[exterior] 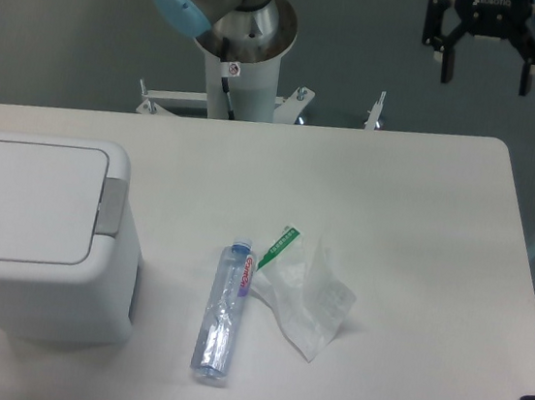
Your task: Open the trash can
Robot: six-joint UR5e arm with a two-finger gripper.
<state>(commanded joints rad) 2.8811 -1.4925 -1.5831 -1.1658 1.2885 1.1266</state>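
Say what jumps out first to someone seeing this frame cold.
The big white trash can at the table's left edge dominates, its lid flat and shut, grey button strip facing right. Mid-table lie a clear plastic bottle on its side and a crumpled clear bag just right of it. The tool hangs open far off, top right, beyond the table.

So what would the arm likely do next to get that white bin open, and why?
Probably swing the tool left and down toward the grey button strip on the trash can. The lid is shut flat, and the tool hangs open beyond the table's far right edge, nowhere near it.
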